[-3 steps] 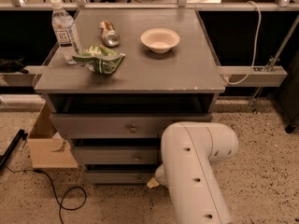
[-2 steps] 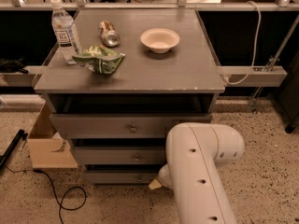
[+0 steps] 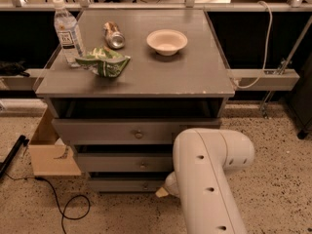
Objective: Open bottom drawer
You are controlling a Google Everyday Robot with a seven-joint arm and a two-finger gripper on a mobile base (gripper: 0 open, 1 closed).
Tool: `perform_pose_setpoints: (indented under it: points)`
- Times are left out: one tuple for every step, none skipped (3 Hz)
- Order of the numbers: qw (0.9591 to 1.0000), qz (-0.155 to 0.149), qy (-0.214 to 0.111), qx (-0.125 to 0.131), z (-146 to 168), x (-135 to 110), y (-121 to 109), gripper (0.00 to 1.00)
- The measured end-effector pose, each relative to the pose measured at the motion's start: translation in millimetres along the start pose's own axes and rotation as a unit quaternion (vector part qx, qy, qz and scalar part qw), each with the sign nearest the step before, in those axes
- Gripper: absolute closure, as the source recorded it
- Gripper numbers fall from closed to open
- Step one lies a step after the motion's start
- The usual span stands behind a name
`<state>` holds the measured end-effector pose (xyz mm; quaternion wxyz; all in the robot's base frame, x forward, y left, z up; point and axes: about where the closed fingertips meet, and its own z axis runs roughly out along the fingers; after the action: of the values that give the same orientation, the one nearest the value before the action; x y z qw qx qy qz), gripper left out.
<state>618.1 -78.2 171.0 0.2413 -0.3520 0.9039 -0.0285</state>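
The white plastic robot arm (image 3: pixel 207 179) fills the lower right of the frame, its end effector (image 3: pixel 162 192), opening state not discernible, just beside the right end of the slim grey bottom drawer (image 3: pixel 122 184) at lower centre, beneath the grey desk (image 3: pixel 195 77) carrying a round cream bowl (image 3: pixel 166 41).

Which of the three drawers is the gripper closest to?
The bottom drawer: lowest, slimmest front, small round knob. The gripper sits by its right end, below the middle drawer and top drawer.
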Motion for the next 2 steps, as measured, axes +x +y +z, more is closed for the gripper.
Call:
perform_pose_setpoints:
  points:
    - [1.0000, 0.000, 0.000, 0.000, 0.0, 0.0, 0.0, 0.22]
    - [1.0000, 0.000, 0.000, 0.000, 0.0, 0.0, 0.0, 0.45]
